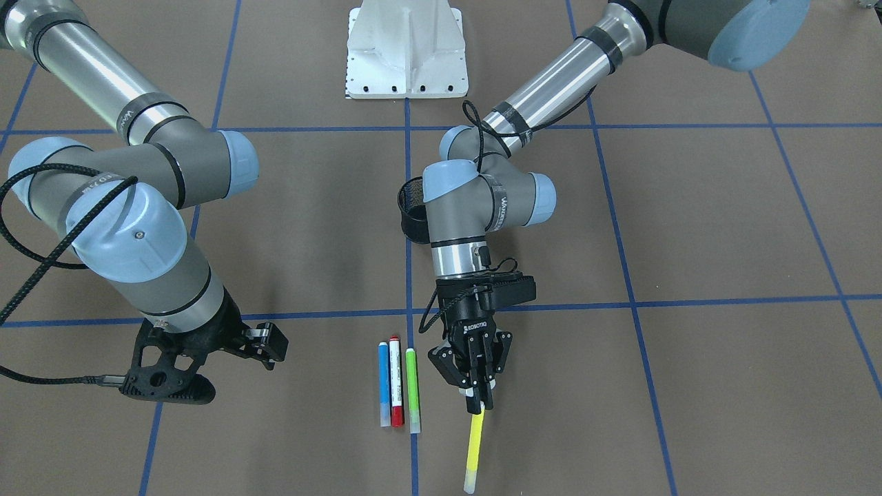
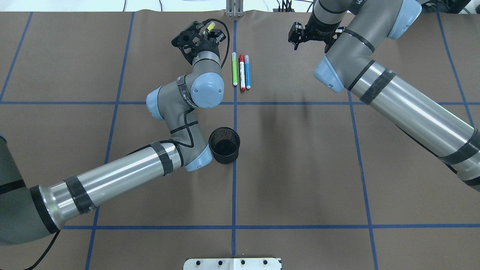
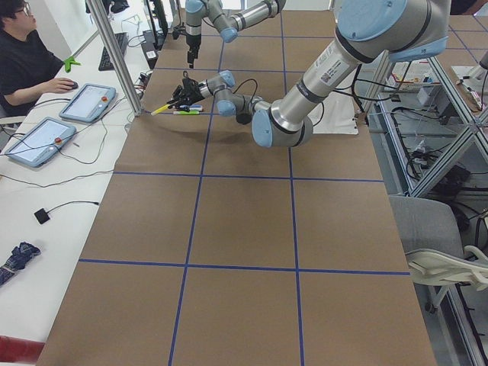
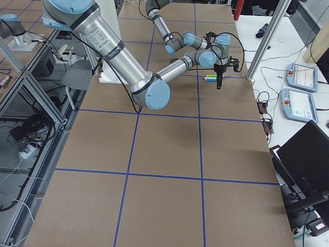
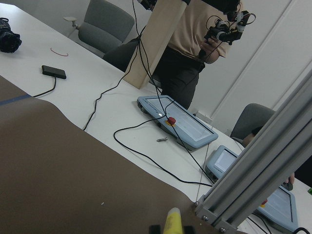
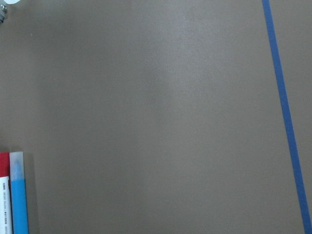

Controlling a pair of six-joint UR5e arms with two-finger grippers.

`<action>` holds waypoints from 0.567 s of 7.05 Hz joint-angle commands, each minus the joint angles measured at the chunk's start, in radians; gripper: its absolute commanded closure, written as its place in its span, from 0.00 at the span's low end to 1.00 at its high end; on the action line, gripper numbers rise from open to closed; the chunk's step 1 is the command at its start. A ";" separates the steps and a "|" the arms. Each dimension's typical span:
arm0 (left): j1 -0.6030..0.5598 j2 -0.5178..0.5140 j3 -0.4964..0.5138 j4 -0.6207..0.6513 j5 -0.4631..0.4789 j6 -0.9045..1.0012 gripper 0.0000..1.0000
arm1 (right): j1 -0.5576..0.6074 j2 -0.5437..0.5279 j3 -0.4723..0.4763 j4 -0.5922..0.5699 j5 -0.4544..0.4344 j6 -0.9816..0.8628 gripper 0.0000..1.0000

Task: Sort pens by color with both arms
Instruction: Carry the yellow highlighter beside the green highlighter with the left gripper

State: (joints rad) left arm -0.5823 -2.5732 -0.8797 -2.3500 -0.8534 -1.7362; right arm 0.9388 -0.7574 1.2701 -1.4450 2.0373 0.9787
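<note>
The left pincer (image 1: 479,401) is clamped on the yellow pen (image 1: 474,444), which juts out past its tips. The green pen (image 1: 412,389), red-capped pen (image 1: 395,382) and blue pen (image 1: 383,382) lie side by side on the counter (image 1: 689,386) just beside it, towards the right pincer (image 1: 267,344). That one is wide open.

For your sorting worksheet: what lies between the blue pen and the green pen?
The red-capped pen, shown in the front-facing view.

left gripper (image 1: 479,401) clamped, right gripper (image 1: 270,346) spread
</note>
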 commanded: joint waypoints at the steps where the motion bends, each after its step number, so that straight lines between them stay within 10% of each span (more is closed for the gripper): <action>1: 0.016 -0.001 0.010 0.000 0.023 -0.057 1.00 | 0.000 0.000 0.000 0.000 0.000 -0.002 0.00; 4: 0.044 -0.013 0.012 0.000 0.033 -0.068 1.00 | 0.003 -0.002 0.000 0.000 0.000 -0.002 0.00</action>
State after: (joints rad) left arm -0.5484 -2.5821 -0.8689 -2.3500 -0.8226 -1.8007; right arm 0.9413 -0.7590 1.2694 -1.4450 2.0371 0.9772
